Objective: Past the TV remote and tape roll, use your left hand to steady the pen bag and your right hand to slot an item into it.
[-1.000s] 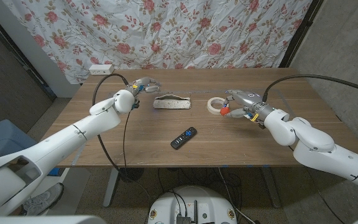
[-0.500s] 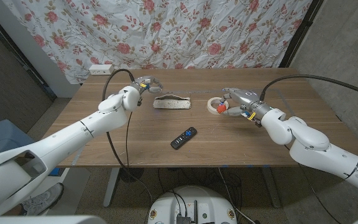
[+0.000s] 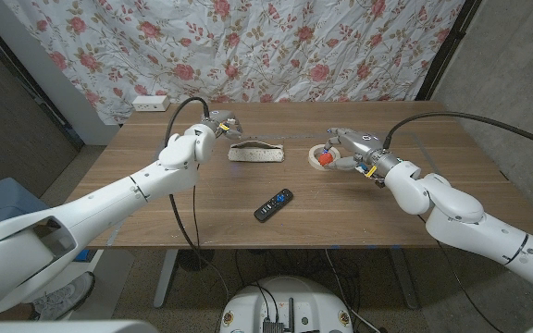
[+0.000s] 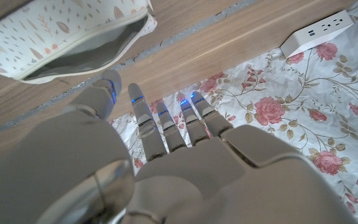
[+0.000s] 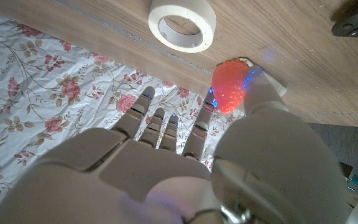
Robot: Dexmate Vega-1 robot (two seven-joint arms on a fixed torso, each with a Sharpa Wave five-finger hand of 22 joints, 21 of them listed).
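My left hand [image 3: 218, 126] hovers over the table [image 3: 155, 213] toward its far edge, just beside the left end of the pen bag [image 3: 256, 153] and not touching it. Its fingers [image 4: 166, 127] are half curled toward the thumb, holding nothing. The bag lies on its side near the middle of the far edge, its mouth gaping open in my left wrist view [image 4: 73, 43].

My right hand [image 3: 348, 148] is further right along the same stretch of table, pinching a small red, strawberry-like item [image 3: 325, 158] between thumb and finger, the other fingers spread. The red item [image 5: 230, 93] hangs just over the tape roll [image 3: 319, 155], which lies flat between this hand and the bag. The bag's right end is near but clearly apart from the red item.

The TV remote [image 3: 274, 204] lies nearer the front edge, well apart from both hands. A white power strip [image 3: 150, 104] sits at the far left corner.
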